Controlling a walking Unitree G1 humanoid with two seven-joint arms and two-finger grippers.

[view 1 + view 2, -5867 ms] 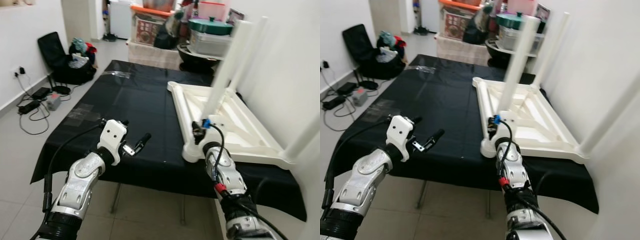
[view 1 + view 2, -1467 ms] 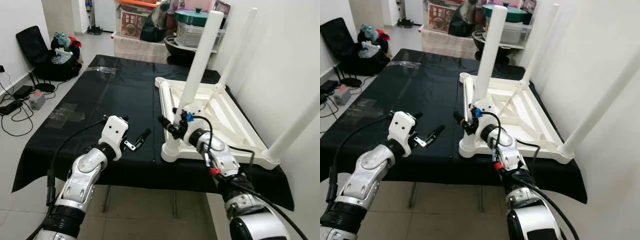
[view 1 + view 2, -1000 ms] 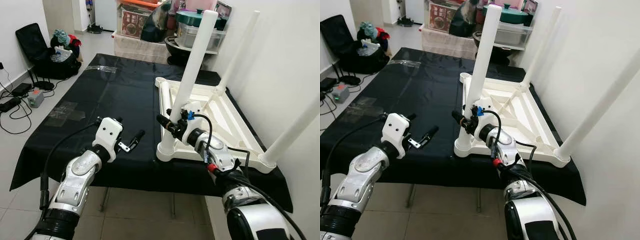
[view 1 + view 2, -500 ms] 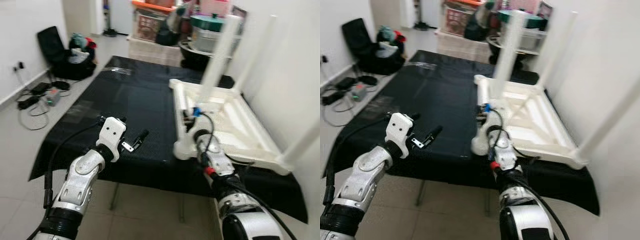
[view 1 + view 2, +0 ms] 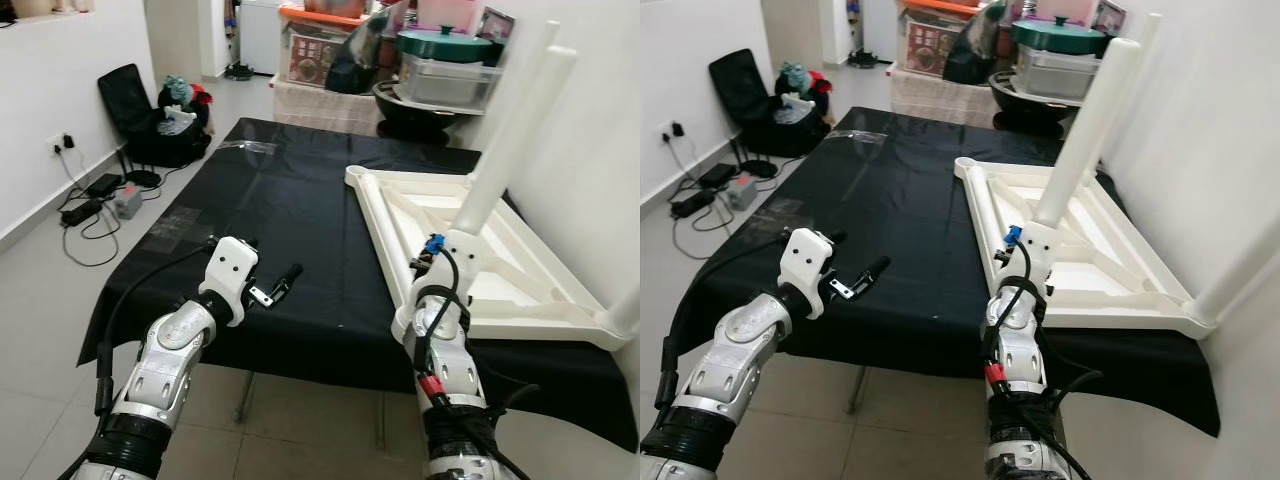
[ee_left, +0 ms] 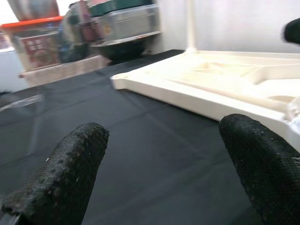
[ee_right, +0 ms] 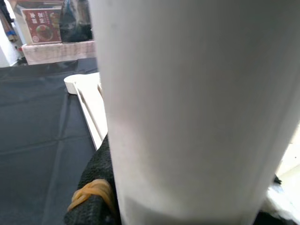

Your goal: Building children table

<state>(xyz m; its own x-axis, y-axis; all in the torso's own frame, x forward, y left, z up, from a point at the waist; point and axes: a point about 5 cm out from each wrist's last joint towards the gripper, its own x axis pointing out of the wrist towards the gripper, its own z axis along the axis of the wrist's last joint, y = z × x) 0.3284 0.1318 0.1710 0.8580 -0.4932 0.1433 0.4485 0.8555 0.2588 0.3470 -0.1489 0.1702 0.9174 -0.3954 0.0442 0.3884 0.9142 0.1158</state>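
Note:
A white children's table top [image 5: 500, 262] lies upside down on the right half of a long table under black cloth [image 5: 280, 200]. A white leg [image 5: 505, 135] rises from its near left corner, leaning right. My right gripper [image 5: 432, 256] is shut on the base of that leg; in the right wrist view the leg [image 7: 187, 108] sits against a black finger [image 7: 93, 197] with an orange band. My left gripper [image 5: 280, 284] hovers open over the cloth left of the table top, its fingertips [image 6: 65, 178] wide apart. Two more legs stand at the far corner [image 5: 1145, 40] and near right corner [image 5: 1240, 270].
Storage boxes and pots [image 5: 440, 60] crowd the space beyond the far end of the table. A black chair piled with clothes [image 5: 150, 120] and floor cables [image 5: 100, 200] lie to the left. A white wall [image 5: 1200, 130] runs close along the right side.
The camera view has swung. My right forearm now points straight ahead at the near corner, the gripper still on the leg. The left gripper stays open over the cloth.

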